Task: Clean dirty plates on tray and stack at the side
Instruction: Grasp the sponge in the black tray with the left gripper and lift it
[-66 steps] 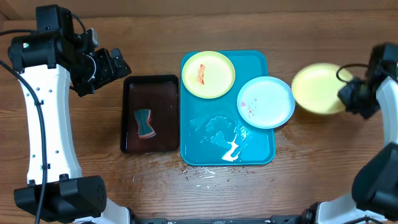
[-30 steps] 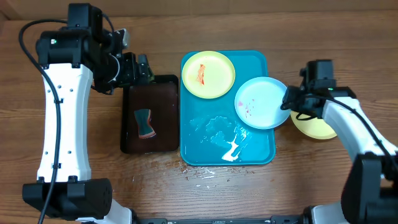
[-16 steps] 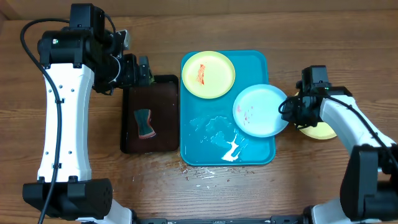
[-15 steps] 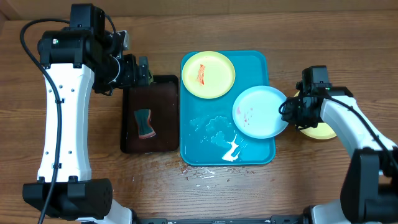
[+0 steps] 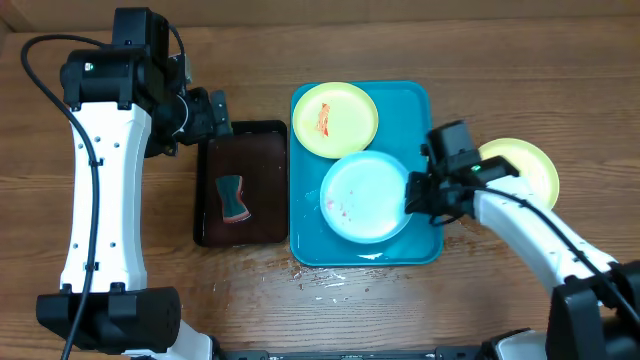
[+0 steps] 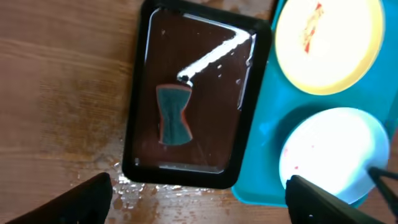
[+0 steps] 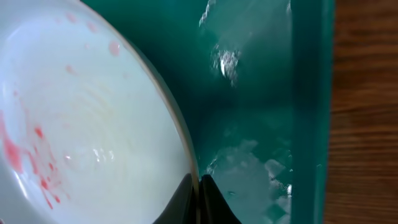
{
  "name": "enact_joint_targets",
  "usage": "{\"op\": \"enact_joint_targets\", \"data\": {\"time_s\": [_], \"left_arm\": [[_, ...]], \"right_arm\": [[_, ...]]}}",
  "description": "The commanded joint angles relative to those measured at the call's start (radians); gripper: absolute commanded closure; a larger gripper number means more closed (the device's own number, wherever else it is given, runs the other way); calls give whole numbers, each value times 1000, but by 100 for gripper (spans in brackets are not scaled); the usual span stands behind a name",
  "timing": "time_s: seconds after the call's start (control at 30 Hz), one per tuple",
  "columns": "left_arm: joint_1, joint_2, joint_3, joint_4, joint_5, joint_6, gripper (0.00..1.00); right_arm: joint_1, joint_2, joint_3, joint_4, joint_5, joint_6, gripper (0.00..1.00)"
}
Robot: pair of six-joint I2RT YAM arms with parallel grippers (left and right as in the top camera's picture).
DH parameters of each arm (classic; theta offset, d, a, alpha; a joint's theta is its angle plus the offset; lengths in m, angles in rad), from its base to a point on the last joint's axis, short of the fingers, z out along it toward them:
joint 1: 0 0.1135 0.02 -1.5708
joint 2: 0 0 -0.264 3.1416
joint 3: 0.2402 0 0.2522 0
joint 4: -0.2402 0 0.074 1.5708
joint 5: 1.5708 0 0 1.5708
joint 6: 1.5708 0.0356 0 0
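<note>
**One blue-white plate (image 5: 362, 198) pinched in my right tool (image 7: 200, 188)**

Nearest to me, I am clenching my right tool on the right-hand rim of the blue-white plate, with the fingertips pressing tight together over its edge. The plate is lying inside the tray (image 5: 425, 100), toward its near end, and small red specks of sauce are showing on its face. Beside it, the tray floor is glistening with patches of water.

On my left, the black tray (image 5: 205, 200) is sitting just beside the tray on the bench (image 5: 420, 300). It is holding dark liquid, and an hourglass-shaped sponge (image 5: 232, 197) is lying in it.

On my right, a yellow plate (image 5: 525, 165) is resting on the bench outside the tray, near its right side, and my arm is partly covering it.

Farther off, a smeared yellow plate (image 5: 345, 130) is lying in the tray's far left corner, with a red streak of sauce on it.

Farthest of all, my left tool (image 5: 217, 115) is hovering over the far left corner of the black tray. Its fingers are spreading wide and gripping nothing.
</note>
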Motion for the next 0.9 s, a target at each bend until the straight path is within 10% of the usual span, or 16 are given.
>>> {"op": "enact_joint_targets", "data": {"time_s": [0.0, 0.1, 0.5, 0.87], "left_arm": [[-5, -9, -76, 18, -32, -22, 15], [-5, -9, -161, 64, -34, -22, 16], [-9, -9, -597, 427, -27, -19, 18], [-85, -8, -846, 732, -80, -6, 60]], "right_arm": [[19, 5, -37, 18, 101, 129, 85], [16, 5, -31, 23, 130, 134, 71], [16, -138, 53, -81, 127, 43, 72], [16, -161, 51, -114, 127, 44, 71]]}}
